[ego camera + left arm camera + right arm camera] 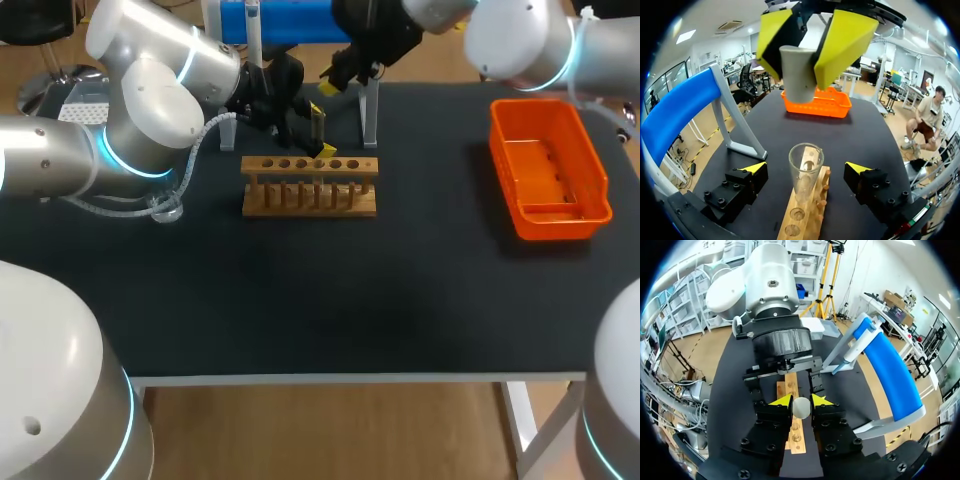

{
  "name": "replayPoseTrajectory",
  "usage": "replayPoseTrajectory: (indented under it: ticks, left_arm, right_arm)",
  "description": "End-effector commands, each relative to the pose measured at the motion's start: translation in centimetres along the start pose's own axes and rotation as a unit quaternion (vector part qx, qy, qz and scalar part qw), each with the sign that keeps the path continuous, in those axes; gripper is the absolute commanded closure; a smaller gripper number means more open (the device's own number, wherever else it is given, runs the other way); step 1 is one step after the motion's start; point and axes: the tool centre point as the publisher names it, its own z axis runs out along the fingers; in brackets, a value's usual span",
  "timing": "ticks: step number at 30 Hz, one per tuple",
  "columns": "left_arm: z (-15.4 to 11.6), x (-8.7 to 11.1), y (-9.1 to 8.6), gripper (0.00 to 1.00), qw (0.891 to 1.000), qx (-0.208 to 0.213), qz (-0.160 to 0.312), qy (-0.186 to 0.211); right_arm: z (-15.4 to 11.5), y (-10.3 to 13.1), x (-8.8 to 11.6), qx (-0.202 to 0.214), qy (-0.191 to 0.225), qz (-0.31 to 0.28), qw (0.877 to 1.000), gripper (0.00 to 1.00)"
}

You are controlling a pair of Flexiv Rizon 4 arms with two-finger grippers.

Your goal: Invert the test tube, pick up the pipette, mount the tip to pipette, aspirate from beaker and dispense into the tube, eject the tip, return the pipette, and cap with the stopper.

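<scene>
The task looked almost finished. The pipette hung on its blue stand, so I judged the liquid steps and the tip ejection as done, though I could not make out any liquid. The test tube stood upright, mouth open, in the wooden rack on the bench. It was between the left gripper fingers, which were wide open and apart from the glass. Above the tube, the right gripper had its fingers closed on the grey stopper. Only the capping was left to do.
</scene>
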Motion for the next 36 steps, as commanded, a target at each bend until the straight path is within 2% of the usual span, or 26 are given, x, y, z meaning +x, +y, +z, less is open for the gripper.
replayPoseTrajectory:
  ticks: [1,36]
  left_arm:
    - [0.0,-0.1,-0.1,0.00,1.000,-0.003,-0.001,0.002]
    - [-1.6,0.8,0.1,0.00,1.000,-0.016,0.003,-0.020]
  right_arm:
    - [-0.2,0.1,0.0,0.003,0.001,0.000,1.000,1.00]
    - [-0.2,0.1,0.0,0.003,0.001,0.000,1.000,1.00]
